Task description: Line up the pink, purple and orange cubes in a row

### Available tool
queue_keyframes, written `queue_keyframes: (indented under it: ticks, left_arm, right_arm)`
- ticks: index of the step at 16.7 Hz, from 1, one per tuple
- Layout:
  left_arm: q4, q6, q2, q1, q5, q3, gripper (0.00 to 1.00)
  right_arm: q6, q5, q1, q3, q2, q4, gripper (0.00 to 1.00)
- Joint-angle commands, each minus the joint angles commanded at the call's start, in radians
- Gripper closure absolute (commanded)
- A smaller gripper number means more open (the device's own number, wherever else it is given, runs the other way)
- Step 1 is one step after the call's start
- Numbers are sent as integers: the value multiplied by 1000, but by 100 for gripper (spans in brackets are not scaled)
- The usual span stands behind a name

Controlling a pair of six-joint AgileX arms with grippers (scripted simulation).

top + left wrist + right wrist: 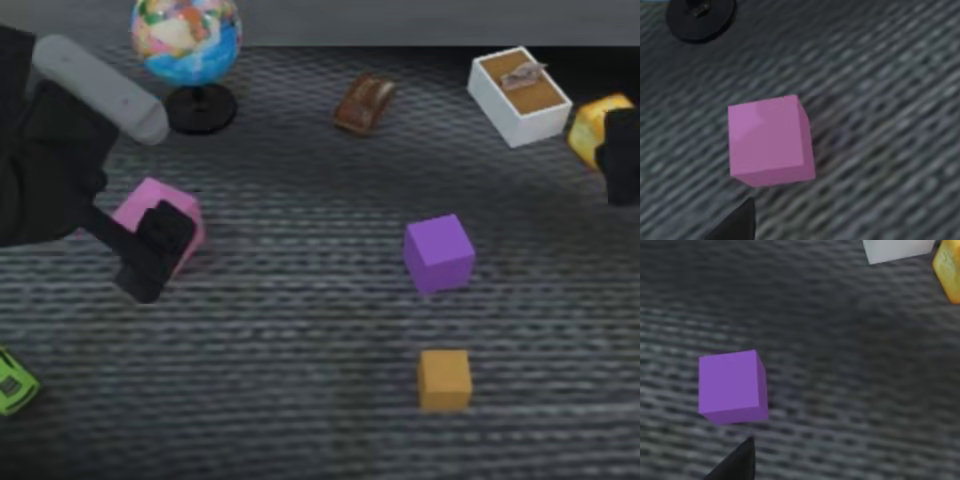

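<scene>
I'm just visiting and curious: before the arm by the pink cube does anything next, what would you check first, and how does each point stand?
1. Left gripper over the pink cube: ok.
2. Its fingers open: cannot tell.
3. Pink cube flat on the table, unheld: ok.
4. Purple cube and orange cube apart, untouched: ok.
5. Three cubes in a row: not ok.
6. Right arm parked at the table's right edge: ok.

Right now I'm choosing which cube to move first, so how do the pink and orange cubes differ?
The pink cube looks larger than the orange cube. Pink sits on the table's left with the left gripper over it; orange sits low on the right, with nothing near it. Both are plain matte cubes resting flat on the table.
</scene>
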Motion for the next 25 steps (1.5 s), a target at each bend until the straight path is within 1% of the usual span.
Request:
queue_keyframes:
  ticks: [3,6,9,12,15,21,23,25]
  left_arm:
    - [170,-79,-334,137,-3,-302,0]
    - [328,-146,-619,252,-3,-560,0]
    - [471,-204,-844,343,1,-755,0]
    - [585,-250,-1008,409,5,-885,0]
    - [647,-275,-1095,441,8,-946,0]
    - [652,-278,-1103,443,8,-953,0]
    - [652,-278,-1103,443,8,-953,0]
    - [652,-278,-1103,443,8,-953,0]
  right_arm:
    - [28,4,63,275,327,-176,0]
    - [54,6,123,534,634,-336,0]
    - [74,6,172,743,880,-462,0]
    - [89,6,209,890,1051,-552,0]
    - [96,5,228,960,1130,-594,0]
    - [96,5,226,963,1140,-594,0]
    - [95,5,228,934,1150,-557,0]
    - [96,5,229,883,1169,-485,0]
